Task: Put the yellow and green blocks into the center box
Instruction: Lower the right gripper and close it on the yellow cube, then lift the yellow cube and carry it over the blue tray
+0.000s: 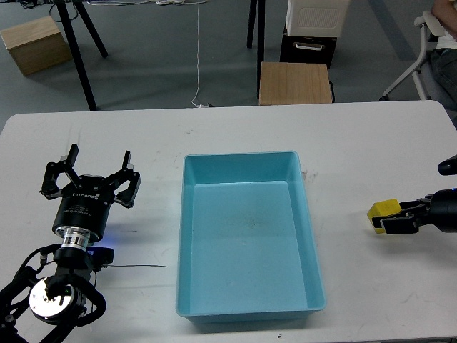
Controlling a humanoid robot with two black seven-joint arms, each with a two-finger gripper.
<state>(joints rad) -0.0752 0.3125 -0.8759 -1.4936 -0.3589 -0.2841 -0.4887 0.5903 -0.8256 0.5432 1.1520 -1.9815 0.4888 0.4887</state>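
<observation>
A yellow block [383, 208] sits on the white table [371, 143] at the right, well to the right of the light blue box [246, 161], which is empty. My right gripper [397, 216] comes in from the right edge, its two fingers apart with one on each side of the block; the near finger hides the block's front face. I cannot tell whether the fingers touch it. My left gripper [91, 173] is open and empty, over the table to the left of the box. No green block is in view.
A thin dark wire [139, 266] lies on the table between the left arm and the box. Beyond the table's far edge stand a wooden stool [295, 83], a tripod leg [77, 53] and a wooden crate [36, 44].
</observation>
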